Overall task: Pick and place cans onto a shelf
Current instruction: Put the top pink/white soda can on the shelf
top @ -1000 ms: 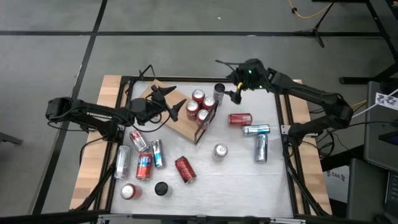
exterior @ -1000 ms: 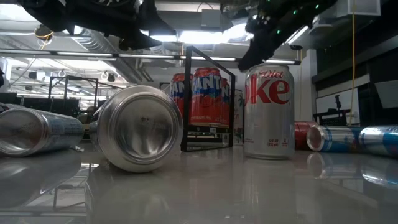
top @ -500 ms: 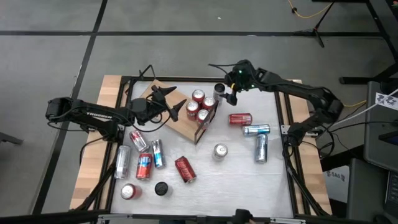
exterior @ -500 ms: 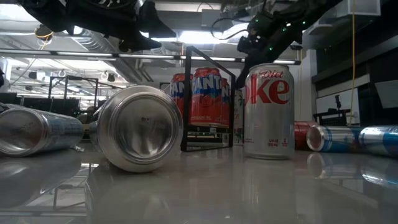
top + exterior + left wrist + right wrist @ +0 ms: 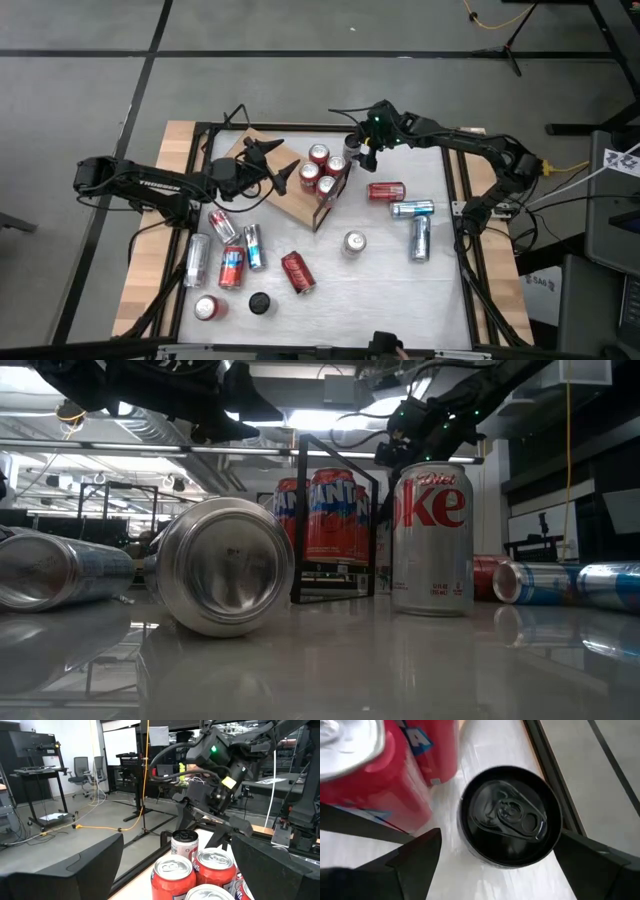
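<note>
Nearest the low camera I have a can lying on its side [image 5: 222, 566], base toward the lens, and an upright Diet Coke can [image 5: 432, 538] just past it. Behind them, red cans [image 5: 324, 169] stand clustered on the wooden shelf [image 5: 285, 196] against its black frame [image 5: 335, 517]. My right gripper [image 5: 362, 150] hangs over the upright silver can [image 5: 509, 815] standing on the table just beside the shelf's far corner; the wrist camera looks straight down on the can's top, with one finger [image 5: 407, 857] on each side, spread wide and clear of the rim. I judge this the approach to a grasp. To do it well I'd centre the can between the fingers, come down past the rim onto the body, and watch the neighbouring red can [image 5: 375, 775], which sits close. My left gripper [image 5: 270, 165] waits above the shelf's left part, fingers apart
</note>
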Robot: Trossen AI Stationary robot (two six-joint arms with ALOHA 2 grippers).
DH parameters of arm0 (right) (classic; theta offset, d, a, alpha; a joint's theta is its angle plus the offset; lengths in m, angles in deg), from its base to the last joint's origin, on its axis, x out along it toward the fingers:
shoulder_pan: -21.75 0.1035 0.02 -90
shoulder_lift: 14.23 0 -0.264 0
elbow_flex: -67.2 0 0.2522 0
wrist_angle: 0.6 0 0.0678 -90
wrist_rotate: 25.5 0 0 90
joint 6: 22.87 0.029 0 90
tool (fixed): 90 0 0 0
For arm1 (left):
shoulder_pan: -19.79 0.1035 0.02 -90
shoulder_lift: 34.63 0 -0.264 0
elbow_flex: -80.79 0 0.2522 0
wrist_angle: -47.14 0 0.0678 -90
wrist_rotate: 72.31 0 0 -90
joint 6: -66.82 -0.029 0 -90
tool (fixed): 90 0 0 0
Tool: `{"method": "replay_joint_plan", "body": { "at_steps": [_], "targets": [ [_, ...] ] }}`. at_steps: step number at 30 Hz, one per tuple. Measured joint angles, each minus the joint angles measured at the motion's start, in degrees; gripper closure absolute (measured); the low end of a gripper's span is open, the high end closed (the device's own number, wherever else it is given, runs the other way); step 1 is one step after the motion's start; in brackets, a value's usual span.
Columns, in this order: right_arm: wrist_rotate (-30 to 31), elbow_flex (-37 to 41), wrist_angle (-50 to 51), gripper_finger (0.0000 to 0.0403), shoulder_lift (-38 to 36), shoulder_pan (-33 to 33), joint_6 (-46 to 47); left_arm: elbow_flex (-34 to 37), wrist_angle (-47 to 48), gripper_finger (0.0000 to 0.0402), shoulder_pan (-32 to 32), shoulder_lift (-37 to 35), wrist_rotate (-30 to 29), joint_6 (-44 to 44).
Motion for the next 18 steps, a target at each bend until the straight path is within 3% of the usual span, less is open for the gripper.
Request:
{"method": "replay_joint_plan", "body": {
  "at_steps": [18],
  "targets": [
    [0.40, 0.00, -2.86, 0.0040, 0.24, 0.00, 0.13, 0.00, 0.22, 0.0038, 0.00, 0.00, 0.45, -0.04]
  ]
}}
